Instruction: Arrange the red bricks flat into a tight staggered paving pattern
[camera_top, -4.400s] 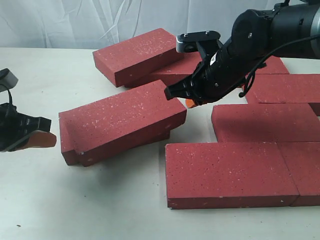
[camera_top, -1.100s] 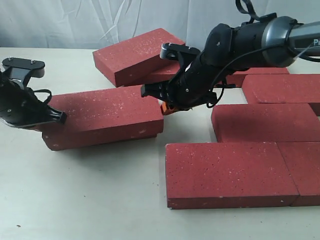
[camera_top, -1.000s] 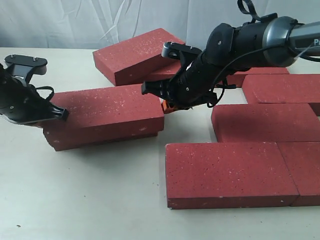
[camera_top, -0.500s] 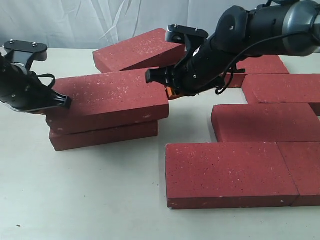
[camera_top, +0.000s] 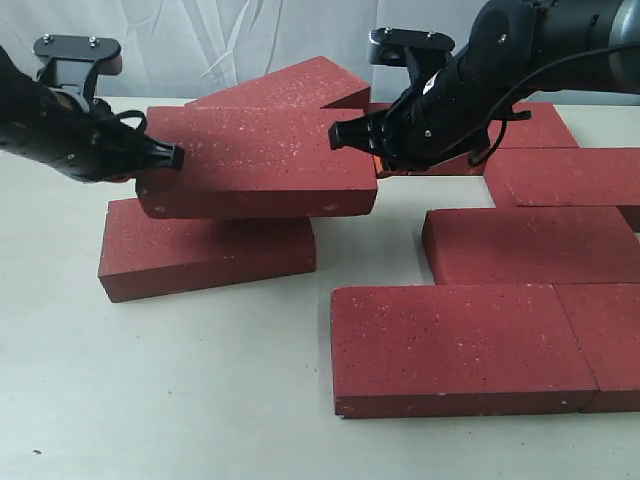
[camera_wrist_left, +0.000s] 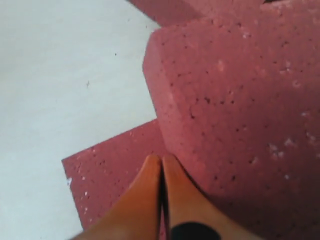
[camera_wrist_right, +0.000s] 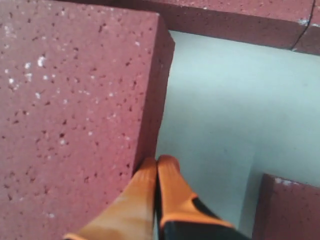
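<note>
One red brick (camera_top: 255, 160) hangs level in the air, pinched end to end between my two arms. My left gripper (camera_top: 150, 165) is shut, its orange tips pressing the brick's left end (camera_wrist_left: 240, 100); the tips (camera_wrist_left: 161, 159) sit over a second brick. My right gripper (camera_top: 375, 160) is shut too, tips (camera_wrist_right: 156, 161) against the right end (camera_wrist_right: 70, 110). That second red brick (camera_top: 205, 255) lies flat on the table beneath the raised one. A further brick (camera_top: 290, 85) leans tilted behind.
Several red bricks lie flat on the right: a front one (camera_top: 460, 345) with a neighbour (camera_top: 610, 340), one behind (camera_top: 530, 245), another further back (camera_top: 565, 175). A white backdrop (camera_top: 200, 40) closes the far side. Pale table (camera_top: 150, 400) shows at front left.
The brick squeezed between both shut grippers has risen off the lower brick and shifted right. Both arms climbed with it. The lower brick stayed on the table.
</note>
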